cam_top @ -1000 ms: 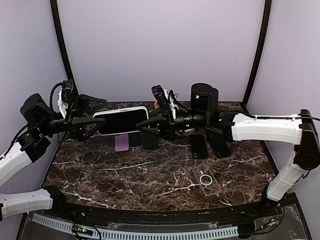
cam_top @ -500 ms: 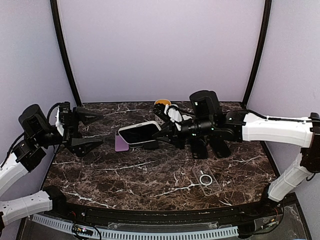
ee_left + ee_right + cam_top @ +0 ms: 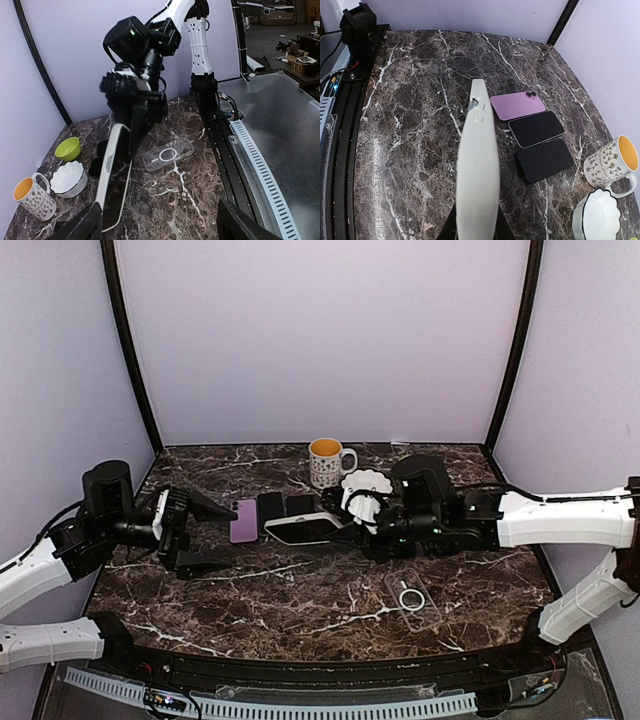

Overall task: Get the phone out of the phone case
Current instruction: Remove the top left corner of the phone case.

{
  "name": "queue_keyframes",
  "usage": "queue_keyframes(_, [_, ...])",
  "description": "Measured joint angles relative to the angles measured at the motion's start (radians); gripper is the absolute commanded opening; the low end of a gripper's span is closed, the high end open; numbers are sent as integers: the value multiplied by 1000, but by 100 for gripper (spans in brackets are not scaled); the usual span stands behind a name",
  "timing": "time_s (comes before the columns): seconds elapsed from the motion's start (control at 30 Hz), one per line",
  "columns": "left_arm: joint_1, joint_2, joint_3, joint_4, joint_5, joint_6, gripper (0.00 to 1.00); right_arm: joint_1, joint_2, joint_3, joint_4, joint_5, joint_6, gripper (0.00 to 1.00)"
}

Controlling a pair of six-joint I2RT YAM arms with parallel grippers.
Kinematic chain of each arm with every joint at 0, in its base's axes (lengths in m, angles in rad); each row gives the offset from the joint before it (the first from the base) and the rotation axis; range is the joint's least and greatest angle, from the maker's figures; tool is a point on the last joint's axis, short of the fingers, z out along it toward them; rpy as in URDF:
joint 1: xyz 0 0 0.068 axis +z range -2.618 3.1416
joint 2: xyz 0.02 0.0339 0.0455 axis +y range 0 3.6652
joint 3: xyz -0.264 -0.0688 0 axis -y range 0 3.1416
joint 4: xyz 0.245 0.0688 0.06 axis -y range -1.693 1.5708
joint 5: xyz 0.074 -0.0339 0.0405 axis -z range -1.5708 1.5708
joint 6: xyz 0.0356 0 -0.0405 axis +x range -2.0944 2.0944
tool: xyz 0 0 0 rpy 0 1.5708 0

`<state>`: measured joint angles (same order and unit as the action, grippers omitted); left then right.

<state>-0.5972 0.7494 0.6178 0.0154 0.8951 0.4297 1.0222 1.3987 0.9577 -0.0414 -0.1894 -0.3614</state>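
Setting down flat on the dark marble table (image 3: 300,600) suits this step, I judge; the right gripper (image 3: 343,523) clamps the white-edged, black-screened phone (image 3: 303,531) by one end, while the left gripper (image 3: 212,535) gapes wide, apart. The clear plastic case (image 3: 412,598) lies empty nearby.

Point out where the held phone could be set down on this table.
Bare marble lies front centre, between the left gripper and the clear case. Crowded: the middle, around the purple phone, mug and white bowl.
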Motion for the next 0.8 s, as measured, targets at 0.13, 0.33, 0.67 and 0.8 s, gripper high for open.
queue_keyframes(0.13, [-48,24,-4,-51,-25,71,75,9,-5,-6,48,11,-9,0])
queue_keyframes(0.33, [-73,57,-19,-69,-52,132,65,14,-73,-70,62,-124,-168,0])
queue_keyframes(0.67, [-84,64,-60,-68,-40,185,56,24,-116,-98,33,-345,-343,0])
queue_keyframes(0.8, [-97,64,-70,-69,-26,192,54,30,-116,-95,31,-369,-366,0])
